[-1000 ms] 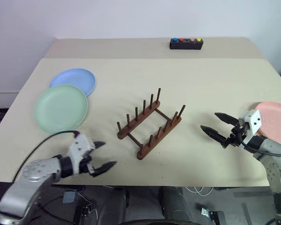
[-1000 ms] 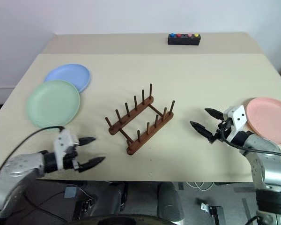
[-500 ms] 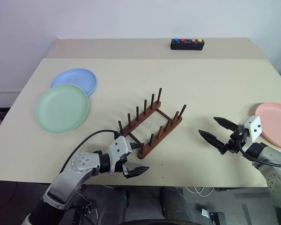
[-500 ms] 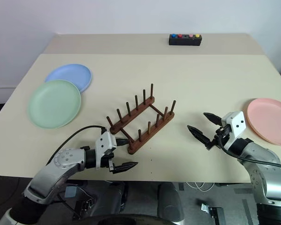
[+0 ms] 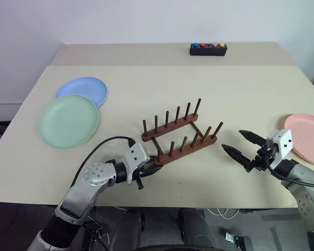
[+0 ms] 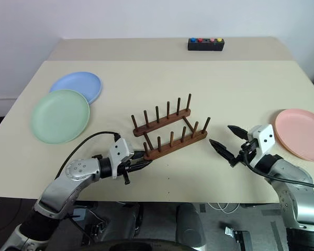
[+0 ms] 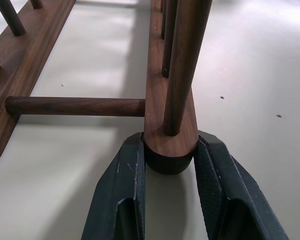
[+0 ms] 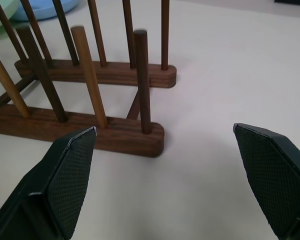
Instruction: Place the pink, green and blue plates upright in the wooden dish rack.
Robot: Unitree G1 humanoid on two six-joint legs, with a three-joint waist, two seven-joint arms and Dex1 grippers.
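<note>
The wooden dish rack [image 5: 180, 133] stands empty mid-table, its two peg rows running nearly across the table. My left gripper [image 5: 150, 168] is shut on the left end of the near rail [image 7: 169, 145], one finger [image 7: 122, 185] on each side. My right gripper [image 5: 231, 140] hovers open just right of the rack, pointing at its right end [image 8: 140, 140], holding nothing. The green plate [image 5: 69, 121] lies flat at the left, overlapping the blue plate [image 5: 83, 90] behind it. The pink plate [image 5: 307, 138] lies flat at the right edge, behind my right gripper.
A black box with coloured buttons [image 5: 208, 49] sits at the far edge of the beige table [image 5: 146, 78]. A black cable [image 5: 97, 151] loops over the table from my left wrist. The table's front edge runs just below both grippers.
My left gripper moved right to the rack's near end and closed on the near rail. The rack swung from a diagonal lie to nearly crosswise. The right arm moved only slightly.
</note>
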